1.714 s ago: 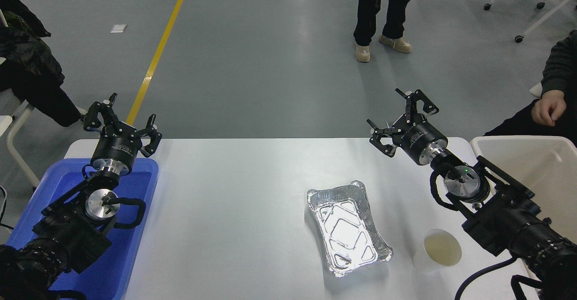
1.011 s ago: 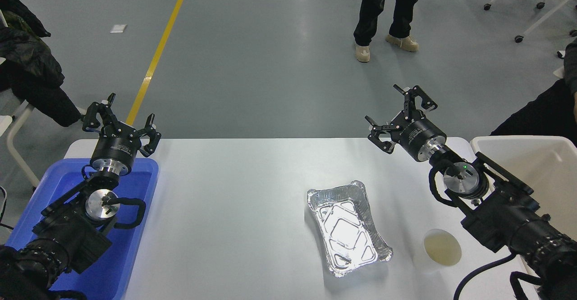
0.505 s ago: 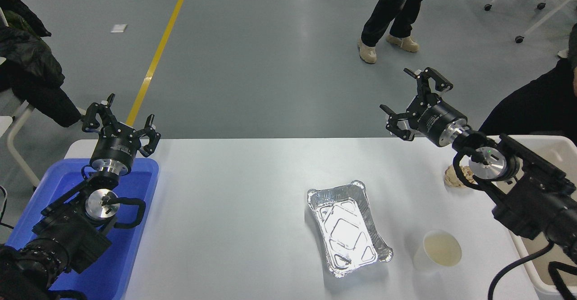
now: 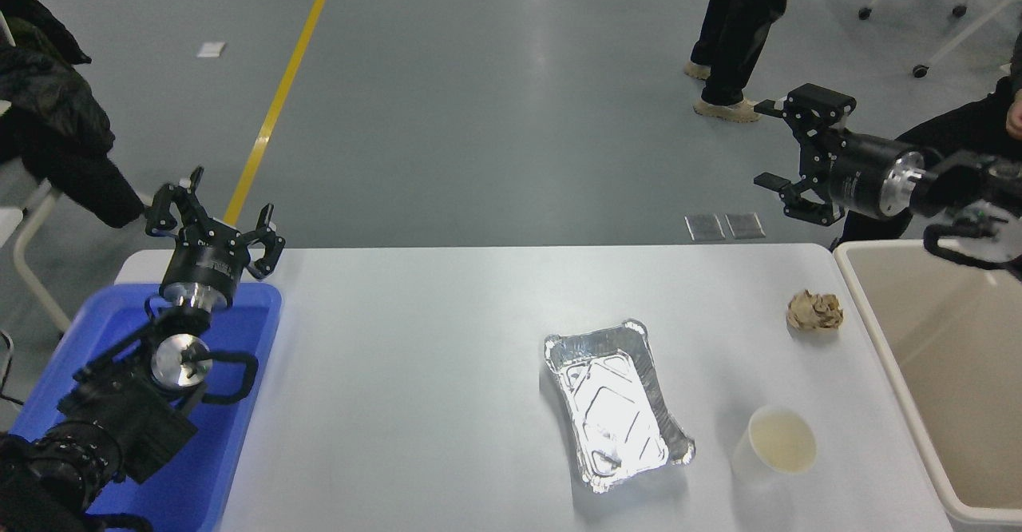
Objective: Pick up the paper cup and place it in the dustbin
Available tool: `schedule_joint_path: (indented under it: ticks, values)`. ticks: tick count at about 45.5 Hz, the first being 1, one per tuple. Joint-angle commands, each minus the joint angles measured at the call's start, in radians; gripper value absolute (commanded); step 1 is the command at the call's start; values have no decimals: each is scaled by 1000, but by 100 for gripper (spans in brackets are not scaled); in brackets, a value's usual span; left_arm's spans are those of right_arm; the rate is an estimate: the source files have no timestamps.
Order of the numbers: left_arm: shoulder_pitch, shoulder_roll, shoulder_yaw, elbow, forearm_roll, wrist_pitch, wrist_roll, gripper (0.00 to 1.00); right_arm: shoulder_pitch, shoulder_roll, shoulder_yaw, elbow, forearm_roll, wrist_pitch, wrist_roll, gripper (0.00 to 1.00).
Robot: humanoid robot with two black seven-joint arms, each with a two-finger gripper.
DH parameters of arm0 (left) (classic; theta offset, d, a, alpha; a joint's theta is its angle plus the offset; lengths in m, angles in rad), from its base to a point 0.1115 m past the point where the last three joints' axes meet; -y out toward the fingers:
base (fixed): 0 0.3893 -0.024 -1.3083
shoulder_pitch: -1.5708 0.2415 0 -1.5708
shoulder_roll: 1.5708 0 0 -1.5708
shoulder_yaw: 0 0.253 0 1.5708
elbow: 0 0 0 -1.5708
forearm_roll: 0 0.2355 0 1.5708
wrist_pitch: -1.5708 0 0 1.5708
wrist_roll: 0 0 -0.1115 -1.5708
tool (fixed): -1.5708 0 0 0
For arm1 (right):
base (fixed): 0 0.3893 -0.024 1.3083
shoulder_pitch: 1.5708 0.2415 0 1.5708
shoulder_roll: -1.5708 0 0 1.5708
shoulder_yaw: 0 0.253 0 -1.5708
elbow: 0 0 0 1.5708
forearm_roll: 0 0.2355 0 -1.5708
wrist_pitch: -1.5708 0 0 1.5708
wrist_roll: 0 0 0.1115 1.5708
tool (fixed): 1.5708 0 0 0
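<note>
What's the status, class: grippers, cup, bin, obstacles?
Left gripper open, parked over blue tray. Right gripper open, high beyond the table's far edge. Paper cup upright on table, ungrasped, beside dustbin. Foil tray alongside, not blocking.

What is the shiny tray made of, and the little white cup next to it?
The rectangular silver tray looks like thin aluminium foil: mirror-bright, with a crinkled rim and pressed ridges in its floor. The small white tapered cup looks like paper: matte, with a pale cream inside, though thin plastic can't be ruled out.
</note>
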Motion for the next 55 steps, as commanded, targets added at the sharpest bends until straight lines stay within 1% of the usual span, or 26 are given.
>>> schedule_joint_path:
  ticks: [1,11,19,21,26,37,42,49,55]
  values:
    - [-2,-1,0,0,0,0,0,99,332,-93,-496,144,-79,27,3,100]
    - [0,1,-1,0,0,0,0,99,668,-96,-889,357,-204,32,3,100]
    - [0,1,0,0,0,0,0,99,868,-75,-1113,521,-370,40,7,100]
    - [0,1,0,0,0,0,0,99,909,-65,-1149,549,-390,43,13,100]
    - [0,1,-1,0,0,0,0,99,974,-46,-1202,615,-402,89,52,100]
    - [-2,-1,0,0,0,2,-1,99,1048,30,-1229,716,-404,173,56,100]
    - [0,-1,0,0,0,2,-1,99,1074,76,-1228,741,-399,245,70,100]
    - [0,1,0,0,0,2,-1,99,1106,148,-1213,750,-392,274,98,100]
    - [0,-1,0,0,0,2,0,99,1138,192,-1203,764,-386,340,102,100]
